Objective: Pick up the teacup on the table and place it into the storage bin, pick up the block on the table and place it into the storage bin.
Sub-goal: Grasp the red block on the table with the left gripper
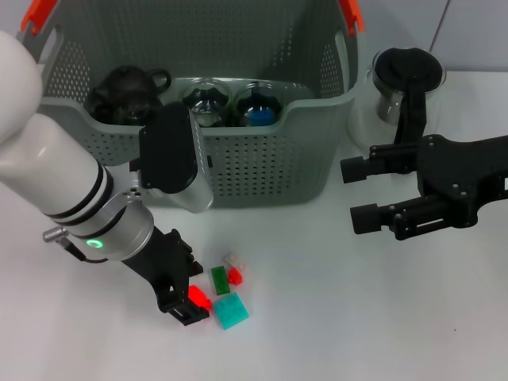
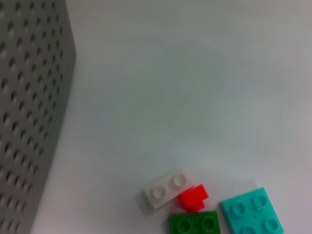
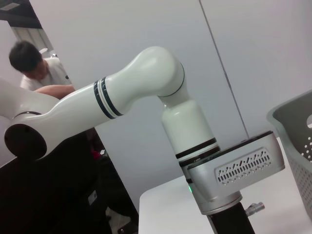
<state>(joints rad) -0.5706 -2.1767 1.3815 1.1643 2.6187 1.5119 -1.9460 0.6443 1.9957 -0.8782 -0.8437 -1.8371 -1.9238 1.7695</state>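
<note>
The grey perforated storage bin stands at the back of the white table; its wall also shows in the left wrist view. Inside it are two glass teacups and a black teapot. In front of the bin lie small blocks: white, red, green and cyan. My left gripper is low over the table just left of them, open, with another red block between its fingers. My right gripper hovers open to the right of the bin, holding nothing.
A clear glass pitcher with a black lid stands right of the bin, behind my right arm. The right wrist view shows my left arm, a corner of the bin and a person far off.
</note>
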